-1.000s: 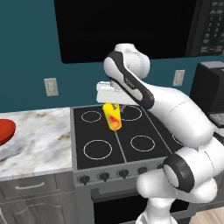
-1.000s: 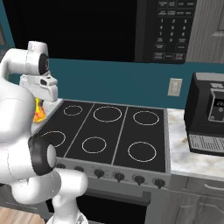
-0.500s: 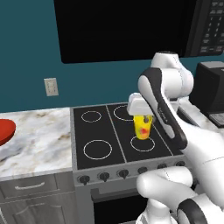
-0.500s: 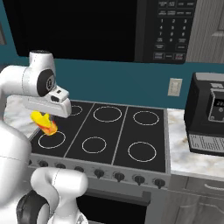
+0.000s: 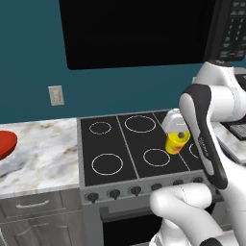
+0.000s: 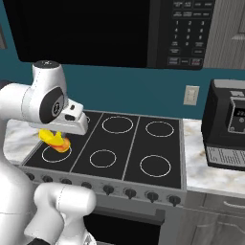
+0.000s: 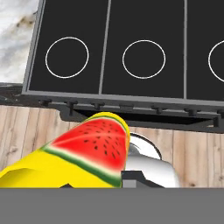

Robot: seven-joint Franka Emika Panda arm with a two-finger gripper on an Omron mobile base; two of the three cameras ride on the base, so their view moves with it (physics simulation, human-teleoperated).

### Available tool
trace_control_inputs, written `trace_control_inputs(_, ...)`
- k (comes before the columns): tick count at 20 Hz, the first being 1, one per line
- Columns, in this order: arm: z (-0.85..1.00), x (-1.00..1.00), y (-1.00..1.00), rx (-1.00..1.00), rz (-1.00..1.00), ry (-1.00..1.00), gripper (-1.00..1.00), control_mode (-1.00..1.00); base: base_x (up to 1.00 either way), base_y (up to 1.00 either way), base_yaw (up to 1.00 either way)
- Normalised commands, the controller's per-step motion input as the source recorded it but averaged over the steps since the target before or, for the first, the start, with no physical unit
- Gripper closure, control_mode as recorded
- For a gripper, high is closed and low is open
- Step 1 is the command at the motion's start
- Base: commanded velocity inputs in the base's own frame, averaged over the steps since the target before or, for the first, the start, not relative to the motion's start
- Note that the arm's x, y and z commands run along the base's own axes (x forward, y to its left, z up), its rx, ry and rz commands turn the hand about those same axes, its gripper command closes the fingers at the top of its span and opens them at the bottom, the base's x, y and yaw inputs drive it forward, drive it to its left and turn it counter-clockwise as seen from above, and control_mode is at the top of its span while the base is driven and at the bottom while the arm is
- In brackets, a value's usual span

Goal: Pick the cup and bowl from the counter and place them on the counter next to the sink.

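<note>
The gripper (image 5: 177,137) was clenched on the cup (image 5: 176,142), carrying it above the floor in front of the stove, lifted clear of the burners, presumably for transit toward the sink. The bowl (image 5: 6,144) sat on the counter (image 5: 43,153) left of the stovetop (still awaiting its turn).

No readable text anywhere except the digits on the microwave keypad. The microwave keypad (image 6: 185,33), above the stovetop (image 6: 115,143), carried rows of pale button labels, too small to make out except for the digits. The small display (image 6: 235,113) on the black appliance right of the stovetop was blurred. The cup (image 7: 83,153) bore a watermelon-slice picture, no lettering.
</note>
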Motion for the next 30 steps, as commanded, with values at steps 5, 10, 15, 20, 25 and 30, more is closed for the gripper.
trace_control_inputs(5,0.0,0.0,0.0,0.0,0.0,0.0,1.0,-1.0,0.0,0.0,0.0)
trace_control_inputs(10,0.0,0.0,0.0,0.0,0.0,0.0,1.0,-1.0,0.0,0.0,0.0)
trace_control_inputs(15,0.0,0.0,0.0,0.0,0.0,0.0,1.0,-1.0,0.0,0.0,0.0)
trace_control_inputs(20,0.0,0.0,0.0,0.0,0.0,0.0,1.0,1.0,-0.08,0.16,0.02)
trace_control_inputs(25,0.0,0.0,0.0,0.0,0.0,0.0,1.0,1.0,-1.0,0.1,-0.07)
trace_control_inputs(30,0.0,0.0,0.0,0.0,0.0,0.0,1.0,1.0,-0.29,-0.1,0.01)
